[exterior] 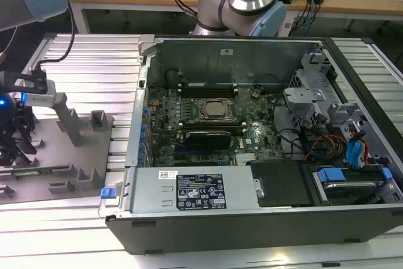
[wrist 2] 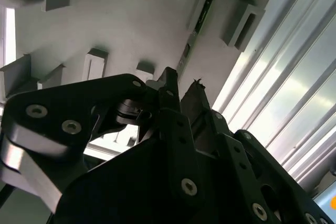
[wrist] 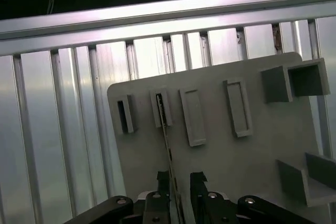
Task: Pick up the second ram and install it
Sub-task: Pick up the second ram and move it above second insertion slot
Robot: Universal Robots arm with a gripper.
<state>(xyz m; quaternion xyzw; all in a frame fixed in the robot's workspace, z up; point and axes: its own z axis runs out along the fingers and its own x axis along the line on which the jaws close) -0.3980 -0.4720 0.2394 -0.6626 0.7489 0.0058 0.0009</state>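
Grey fixture plate [wrist: 220, 182] lies on the ribbed aluminium table [wrist: 58, 129], to the exterior view's left of the open computer case [exterior: 252, 218]. Second ram [wrist: 166, 140] stands on edge in one of the plate's narrow holders. Gripper [wrist: 180, 179] poised over it, jaws parted to a narrow gap, nothing clamped. Stick's edge runs into that gap close beside one finger [wrist: 164, 182], clear of the other; contact cannot be told.

Risks, as judged:
- Off-centre straddle: closing may shove the stick sideways, so it tilts or binds in the holder on lifting
- Thin board, little face to grip: a slipped or skewed hold would carry into misalignment at the motherboard slots [exterior: 208, 89], where forcing could harm contacts or clips
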